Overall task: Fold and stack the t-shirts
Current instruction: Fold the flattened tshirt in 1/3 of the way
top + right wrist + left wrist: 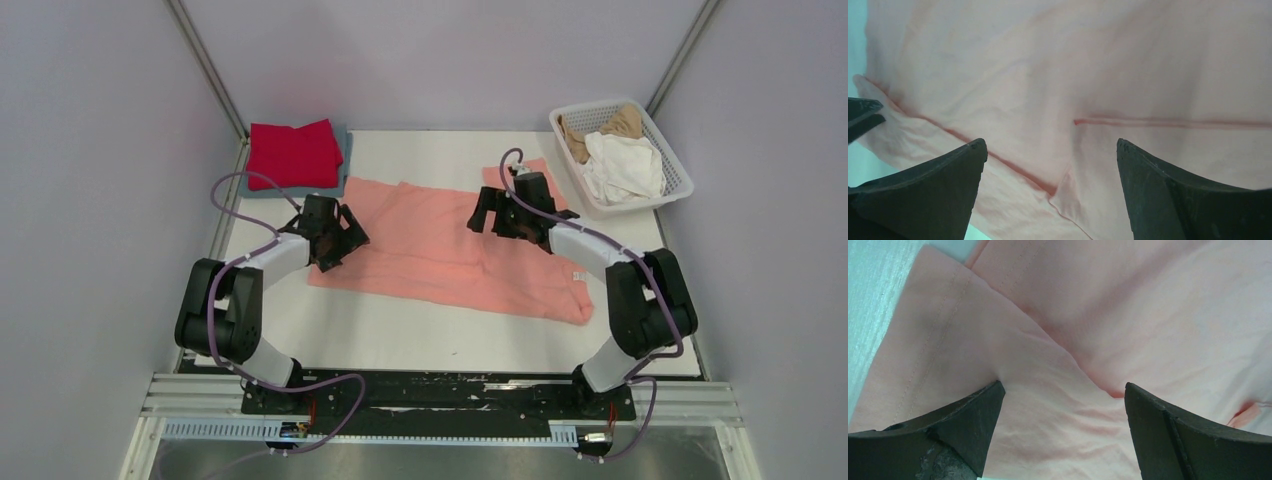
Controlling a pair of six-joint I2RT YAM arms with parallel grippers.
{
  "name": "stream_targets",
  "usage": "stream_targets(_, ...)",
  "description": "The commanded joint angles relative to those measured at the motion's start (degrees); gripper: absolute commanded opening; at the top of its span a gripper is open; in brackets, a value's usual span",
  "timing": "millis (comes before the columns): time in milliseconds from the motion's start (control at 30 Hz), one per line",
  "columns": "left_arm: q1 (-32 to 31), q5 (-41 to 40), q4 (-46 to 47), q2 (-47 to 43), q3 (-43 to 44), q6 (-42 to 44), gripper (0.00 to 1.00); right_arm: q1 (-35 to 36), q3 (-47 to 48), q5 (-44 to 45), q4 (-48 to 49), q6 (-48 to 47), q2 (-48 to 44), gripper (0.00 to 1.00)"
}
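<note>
Beneath L gripper [338, 238] & R gripper [490, 215], both wide open w/ nothing held, pink shirt [440, 255] lies spread on counter [420, 340]. Risk: closing on wrinkled cloth may pinch extra layers, bunching or skewing the fold.

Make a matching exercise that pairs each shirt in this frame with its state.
1. pink shirt
2. red shirt
3. grey-blue shirt
4. white shirt

A. crumpled in the basket
B. folded, on top
C. spread flat
D. folded, underneath

Pairs: 1-C, 2-B, 3-D, 4-A
</note>
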Motion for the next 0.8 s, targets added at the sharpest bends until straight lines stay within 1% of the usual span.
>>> stream_targets(0, 0.18, -5.07, -4.03, -1.12, -1.01, 1.59, 1.0, 0.07, -8.42, 7.72, -2.6, 2.72, -7.73, 1.0)
stream_targets(100, 0.19, -3.79, -4.69, -2.44, -2.09, 1.1, 1.0, 0.04, -15.55, 7.81, -2.67, 4.15, -14.21, 1.0)
stream_targets(333, 0.08, -1.87, -5.51, -10.38, -11.04, -2.74, 1.0, 0.09, -26.22, 3.16, -5.16, 6.64, -22.05, 1.0)
stream_targets(567, -1.69, -1.99, -13.86, -20.86, -17.57, -7.57, 1.0, 0.15, -32.39, 0.05, -15.67, 6.62, -33.13, 1.0)
stream_targets(600, -2.43, -2.02, -15.21, -21.95, -18.82, -8.72, 1.0, 0.19, -32.7, -0.3, -18.09, 6.96, -34.85, 1.0)
stream_targets(700, -3.83, -2.19, -17.64, -28.84, -21.84, -12.24, 1.0, 0.9, -33.8, -1.29, -24.88, 9.34, -40.64, 1.0)
stream_targets(767, -4.5, -2.78, -20.27, -32.89, -23.12, -14.48, 1.0, 2.1, -34.9, -4.41, -24.59, 11.07, -43.2, 1.0)
